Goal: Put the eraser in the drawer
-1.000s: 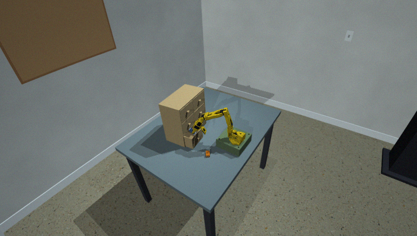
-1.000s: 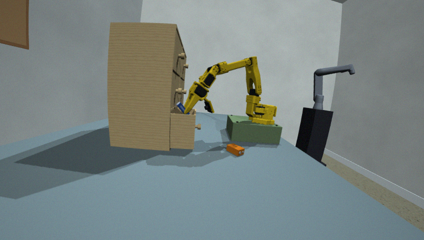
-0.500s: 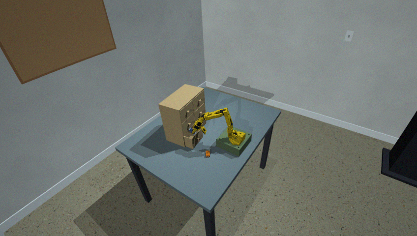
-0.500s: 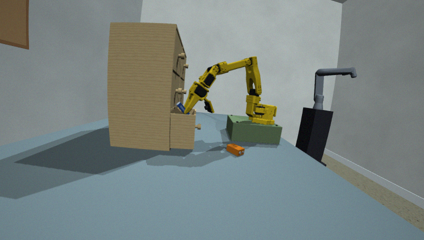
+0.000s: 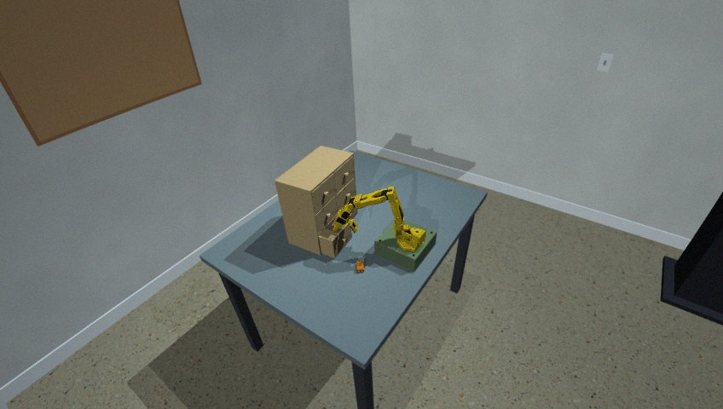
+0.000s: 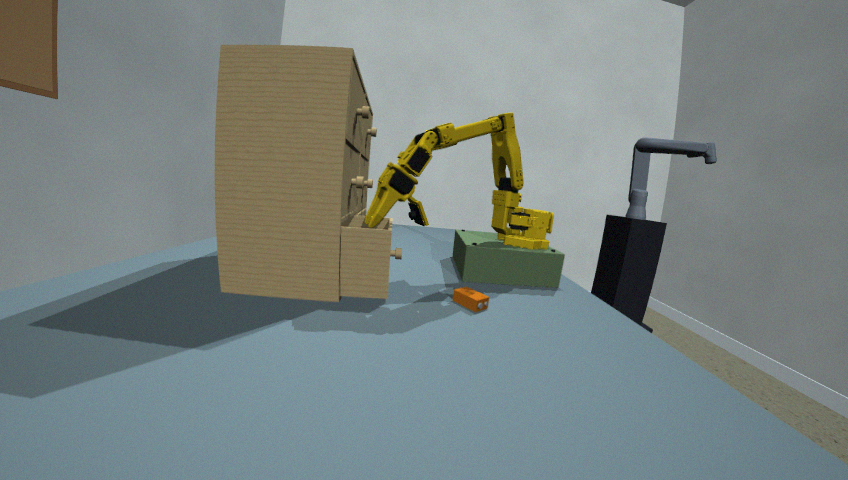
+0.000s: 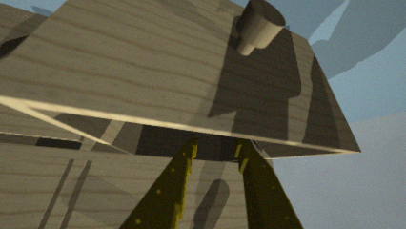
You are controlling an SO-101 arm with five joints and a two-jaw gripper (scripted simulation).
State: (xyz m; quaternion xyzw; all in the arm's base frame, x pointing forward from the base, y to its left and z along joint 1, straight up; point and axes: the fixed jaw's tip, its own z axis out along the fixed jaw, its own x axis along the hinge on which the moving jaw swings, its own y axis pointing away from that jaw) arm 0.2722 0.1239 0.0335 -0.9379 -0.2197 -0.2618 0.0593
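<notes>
The wooden chest [image 5: 304, 192] [image 6: 273, 178] stands on the table with its bottom-row left drawer [image 5: 332, 244] [image 6: 364, 261] pulled out. My gripper [image 5: 335, 227] [image 6: 372, 222] [image 7: 214, 149] reaches down into this drawer from above, its fingertips in view at the drawer's opening. In the wrist view the two yellow fingers stand a little apart, and nothing shows between them. The eraser is not in sight in any view. The drawer's knob [image 7: 257, 24] [image 6: 396, 253] points away from the chest.
A small orange block [image 5: 360, 265] [image 6: 471, 299] lies on the grey-blue table [image 5: 329, 313] [image 6: 416, 386] between the chest and the arm's green base [image 5: 406, 249] [image 6: 505, 267]. The chest's other drawers look shut.
</notes>
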